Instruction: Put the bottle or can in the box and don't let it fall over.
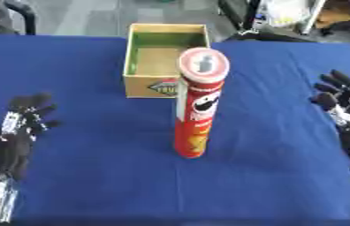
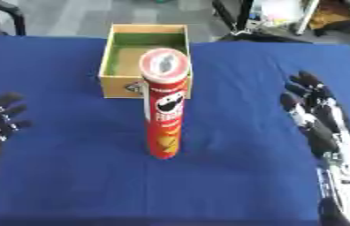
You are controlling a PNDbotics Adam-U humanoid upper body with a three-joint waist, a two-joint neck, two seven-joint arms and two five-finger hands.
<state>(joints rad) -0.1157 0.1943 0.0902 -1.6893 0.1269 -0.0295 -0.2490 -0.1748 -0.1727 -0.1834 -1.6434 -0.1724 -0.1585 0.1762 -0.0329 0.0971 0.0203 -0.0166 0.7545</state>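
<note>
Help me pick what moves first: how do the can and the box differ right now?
The can is tall, red and round, with its lid on; the box is low, square, wooden and open-topped. The can stands nearer the robot; the box sits behind it. Both rest upright on the blue table, untouched by either hand.

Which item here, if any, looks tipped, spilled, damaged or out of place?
Nothing stands out. The red can stands upright on the blue table, just in front of the open box. The left hand and right hand rest open at the sides.
</note>
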